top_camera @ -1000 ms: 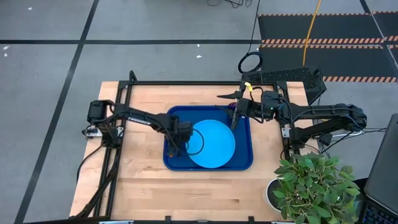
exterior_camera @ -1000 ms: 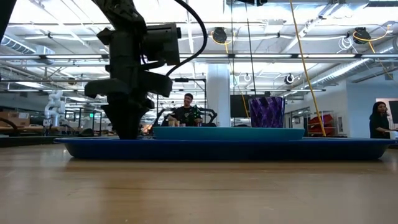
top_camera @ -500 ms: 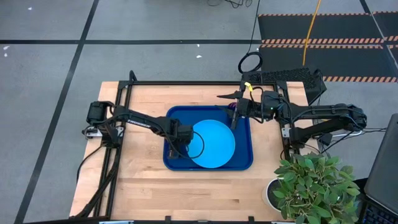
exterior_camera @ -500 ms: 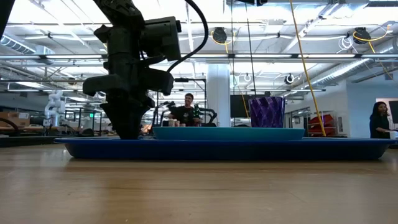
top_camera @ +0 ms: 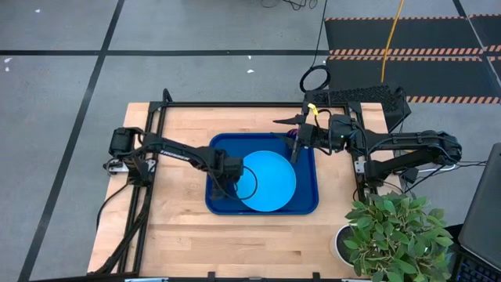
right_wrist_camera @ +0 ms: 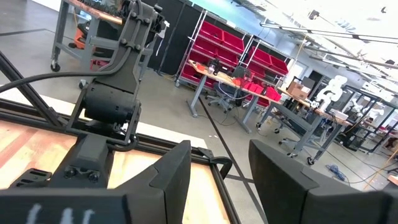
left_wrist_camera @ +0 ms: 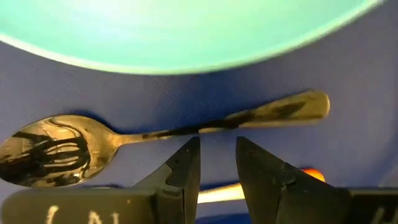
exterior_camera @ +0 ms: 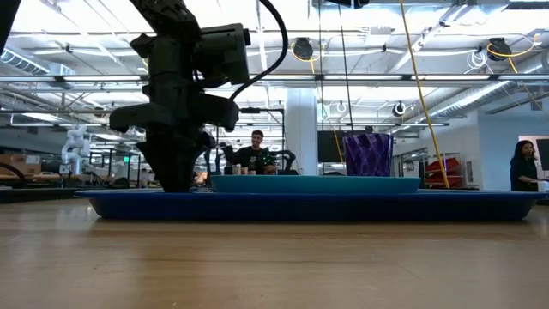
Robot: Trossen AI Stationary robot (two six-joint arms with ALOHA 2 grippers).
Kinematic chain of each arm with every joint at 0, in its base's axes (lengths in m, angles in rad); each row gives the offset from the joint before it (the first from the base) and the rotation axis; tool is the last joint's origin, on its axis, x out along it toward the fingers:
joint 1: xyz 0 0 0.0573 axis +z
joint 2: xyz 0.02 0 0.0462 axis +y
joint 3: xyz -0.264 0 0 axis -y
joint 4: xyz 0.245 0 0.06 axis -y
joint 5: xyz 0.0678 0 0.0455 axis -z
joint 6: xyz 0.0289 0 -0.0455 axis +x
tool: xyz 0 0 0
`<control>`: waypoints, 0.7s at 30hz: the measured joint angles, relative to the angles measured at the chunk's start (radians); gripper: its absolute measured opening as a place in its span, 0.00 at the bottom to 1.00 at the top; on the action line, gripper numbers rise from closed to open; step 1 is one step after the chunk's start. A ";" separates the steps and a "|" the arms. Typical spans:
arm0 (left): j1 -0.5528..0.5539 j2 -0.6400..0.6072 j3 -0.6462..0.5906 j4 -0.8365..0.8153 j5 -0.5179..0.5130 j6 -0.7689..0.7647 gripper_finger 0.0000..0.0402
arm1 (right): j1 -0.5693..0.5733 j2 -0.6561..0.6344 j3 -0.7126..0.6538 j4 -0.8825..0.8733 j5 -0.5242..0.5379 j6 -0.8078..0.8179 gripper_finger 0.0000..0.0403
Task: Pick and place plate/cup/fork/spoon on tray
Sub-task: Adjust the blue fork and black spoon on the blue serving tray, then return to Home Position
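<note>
**Operator:** My left gripper [left_wrist_camera: 217,163] is down inside the tray [top_camera: 304,205], at its left end, beside the plate [top_camera: 266,182]. Its fingers [left_wrist_camera: 186,168] stand a little apart with nothing between them, tips just short of the spoon [left_wrist_camera: 149,134].

**Spotter:** Where does the spoon lie?

**Operator:** Flat on the tray floor, between the plate's rim and my fingertips. Its bowl points one way, its handle the other, and it touches neither finger. Under my fingers I also see a bit of the fork [left_wrist_camera: 314,175], its orange-red handle end and a pale strip of shaft.

**Spotter:** And the right side?

**Operator:** The right gripper [top_camera: 294,151] hangs over the tray's far right corner, fingers [right_wrist_camera: 168,180] parted and empty, its camera looking out across the room.

**Spotter:** The cup?

**Operator:** The cup [exterior_camera: 367,155] stands upright in that same corner of the tray, beyond the plate in the low view. The plate rests flat in the middle.
</note>
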State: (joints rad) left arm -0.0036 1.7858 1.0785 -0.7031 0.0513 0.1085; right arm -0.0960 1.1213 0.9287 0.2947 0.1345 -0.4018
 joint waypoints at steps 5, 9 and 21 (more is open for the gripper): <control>0.003 0.000 0.059 -0.085 0.000 0.056 0.26 | 0.000 0.000 0.000 0.000 0.000 0.000 0.39; 0.005 0.000 0.137 -0.175 -0.029 0.079 0.26 | 0.000 0.000 0.000 0.000 0.000 0.001 0.39; 0.038 -0.046 0.272 -0.364 -0.208 0.138 0.26 | 0.000 -0.084 0.000 -0.244 0.237 0.059 0.39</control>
State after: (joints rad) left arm 0.0339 1.7395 1.3505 -1.0672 -0.1570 0.2460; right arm -0.0963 1.0377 0.9287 0.0505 0.3712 -0.3432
